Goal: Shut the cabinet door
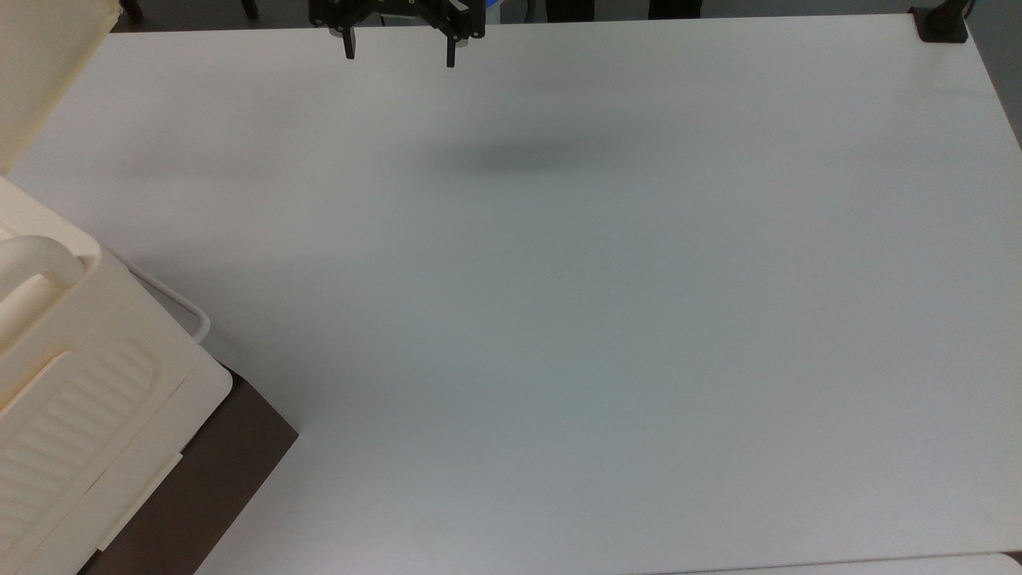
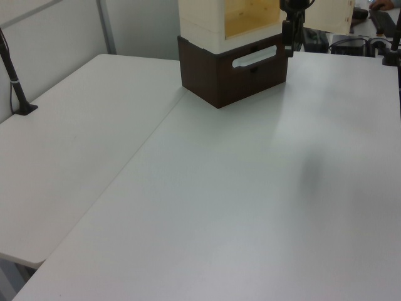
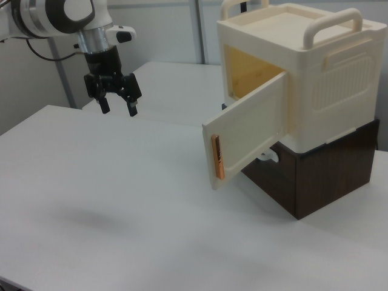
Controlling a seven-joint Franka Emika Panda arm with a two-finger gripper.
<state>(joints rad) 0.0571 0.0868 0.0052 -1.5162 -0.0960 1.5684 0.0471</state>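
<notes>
Cream plastic cabinet on a dark brown base, near one corner of the white bench; two rounded bar handles on top, ribbed panel on its side. Cabinet door swung wide open, hinged at the cabinet front, free edge out over the bench toward the right view's left, a thin orange-brown strip along that edge. Yellowish interior exposed behind it.

Gripper hanging in the air above the bench, well apart from the door, close to the bench edge at the top view's top. Black fingers pointing down, spread wide, nothing between them. Same gripper in the top view, both fingers parted, its soft shadow on the bench below. In the left view, gripper seen in front of the cabinet, beside the base's white handle. White and grey arm reaching in from the right view's upper left.
</notes>
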